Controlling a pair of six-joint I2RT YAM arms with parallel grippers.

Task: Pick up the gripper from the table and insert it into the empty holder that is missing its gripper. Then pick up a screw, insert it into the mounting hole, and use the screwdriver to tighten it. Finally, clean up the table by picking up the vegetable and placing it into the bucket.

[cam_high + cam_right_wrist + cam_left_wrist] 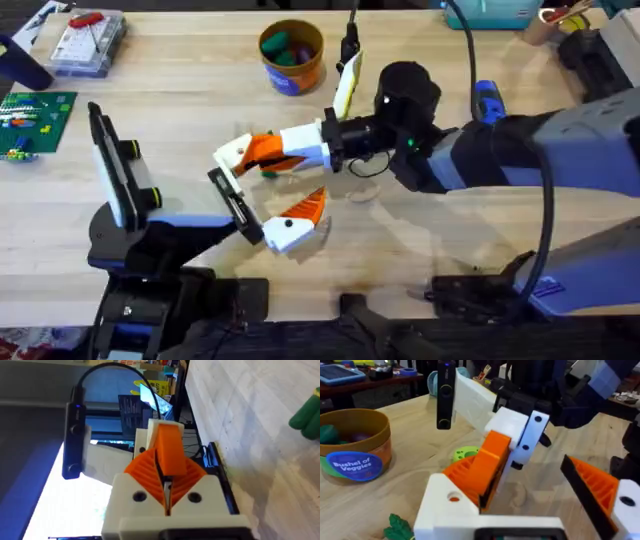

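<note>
At table centre: your right gripper [285,150] is clamped tight on the gripper [250,152], holder [232,195] just beside it at 7 o'clock.
Left gripper [265,205]: open.
Done: pickup and seating, I'd say.
Left: the screw, screwdriver [487,100] at 3 o'clock, vegetable [268,172] into bucket [292,55] at 12.
Surface: pale wood table [450,230], cluttered benches behind.

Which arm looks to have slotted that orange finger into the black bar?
Right. Its pincer is clamped on the finger, which already sits in its place on the bar.
</note>
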